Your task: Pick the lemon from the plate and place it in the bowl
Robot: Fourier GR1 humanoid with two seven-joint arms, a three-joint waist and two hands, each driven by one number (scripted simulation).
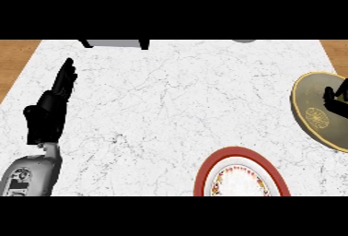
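The lemon (316, 117) lies on a dark olive plate with a yellow rim (304, 88) at the counter's right edge. My right hand (338, 100) comes in from the right edge over that plate, just above and to the right of the lemon; most of the hand is cut off by the frame. A red-rimmed bowl with a flowered white inside (204, 173) stands at the lower middle right, partly cut off below. My left hand (49, 110) rests open at the far left, fingers pointing up, holding nothing.
The white marble counter (170, 101) ends at wooden strips on the left and right. A dark boxy object (115, 44) and a small grey object (245, 41) sit at the far edge.
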